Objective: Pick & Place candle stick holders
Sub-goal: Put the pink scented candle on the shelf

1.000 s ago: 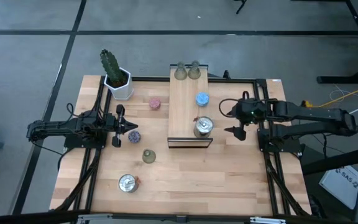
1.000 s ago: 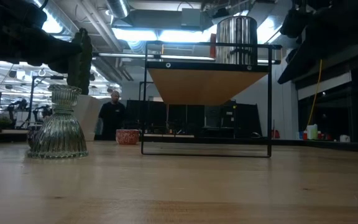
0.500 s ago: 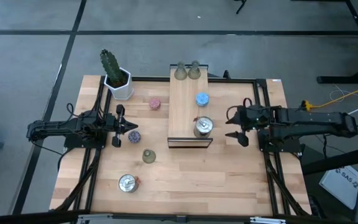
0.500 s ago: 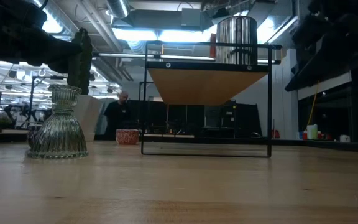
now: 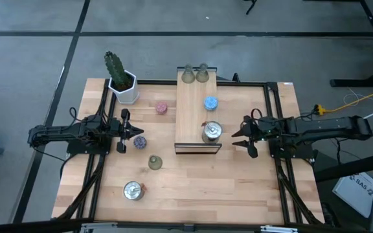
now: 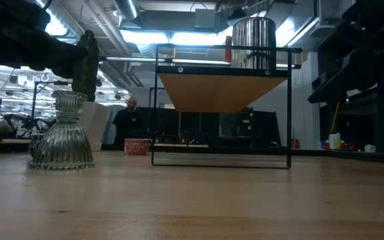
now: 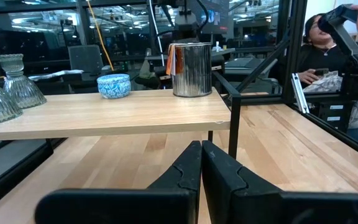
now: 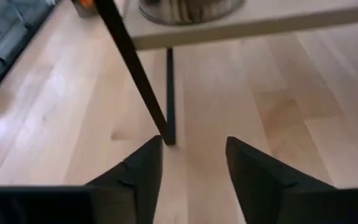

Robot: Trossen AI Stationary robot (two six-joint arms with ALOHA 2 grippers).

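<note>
Your right gripper (image 5: 243,137) has its jaws apart with nothing between them, hovering over bare table just beside the raised light wooden board (image 5: 193,123). Straight ahead of those jaws, the shiny silver cylindrical candle holder (image 5: 212,131) stands on the board's near end, with the low round blue holder (image 5: 210,103) beyond it and two olive-green bell-shaped glass holders (image 5: 194,74) at the far end. Your left gripper (image 5: 136,131) has its jaws pressed together, empty, above the low purple holder (image 5: 138,142).
</note>
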